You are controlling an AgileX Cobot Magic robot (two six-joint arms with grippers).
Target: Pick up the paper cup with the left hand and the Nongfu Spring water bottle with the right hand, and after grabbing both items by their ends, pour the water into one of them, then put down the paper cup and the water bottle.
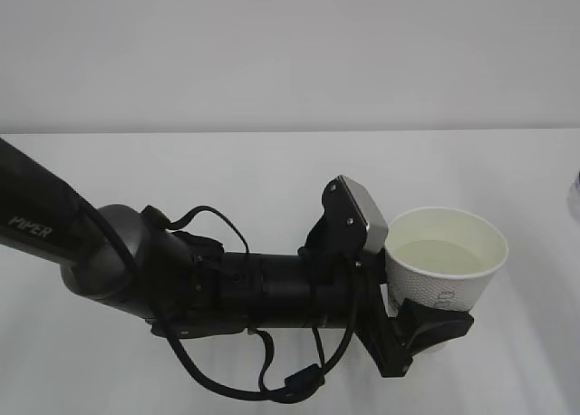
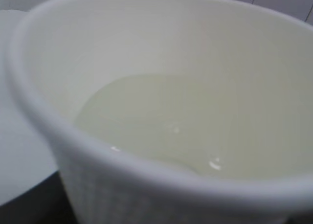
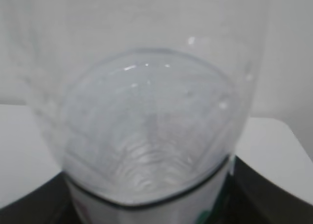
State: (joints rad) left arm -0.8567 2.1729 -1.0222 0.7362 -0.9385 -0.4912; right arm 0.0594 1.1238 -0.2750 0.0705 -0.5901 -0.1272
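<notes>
In the exterior view the paper cup stands upright at centre right, white with grey lettering. My left gripper is shut on its lower part, and the black jaw in front hides its base. Pale water lies inside. The left wrist view is filled by the cup's rim and the water. The clear Nongfu Spring water bottle fills the right wrist view, with its label's top edge low in frame. My right gripper is shut on the bottle, dark jaws at both sides.
The white table runs back to a plain white wall. My left arm, with its loose black cables, lies across the lower left. A faint bluish sliver shows at the right edge.
</notes>
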